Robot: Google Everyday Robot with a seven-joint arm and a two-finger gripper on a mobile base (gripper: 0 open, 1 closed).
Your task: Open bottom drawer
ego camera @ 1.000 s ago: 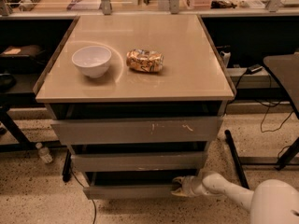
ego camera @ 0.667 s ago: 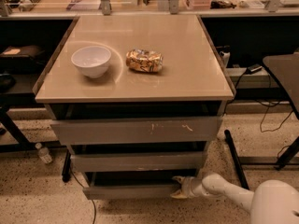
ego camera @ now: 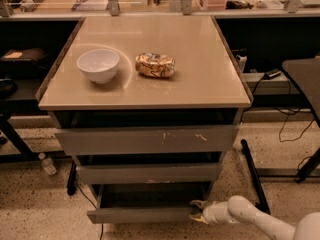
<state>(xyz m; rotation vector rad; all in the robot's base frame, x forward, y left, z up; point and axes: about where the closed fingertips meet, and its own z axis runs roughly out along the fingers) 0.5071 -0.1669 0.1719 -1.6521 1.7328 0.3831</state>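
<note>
The bottom drawer (ego camera: 142, 214) is the lowest and narrowest of three grey drawers under the beige table. It is pulled out a little, and a strip of its dark tray interior (ego camera: 150, 199) shows behind its plain low front. My gripper (ego camera: 196, 212) is at the right end of the drawer's front, at the top edge, reaching in from the lower right on a white arm (ego camera: 250, 218).
The widest drawer with pale scratches (ego camera: 147, 140) and the mid-width drawer (ego camera: 147, 173) sit above. A white bowl (ego camera: 98, 65) and a snack bag (ego camera: 155, 65) lie on the tabletop (ego camera: 200, 79). A small bottle (ego camera: 47, 164) stands on the floor left. Dark table legs (ego camera: 252, 174) stand right.
The bottom drawer has come out slightly further toward me, and my gripper has moved with its right end.
</note>
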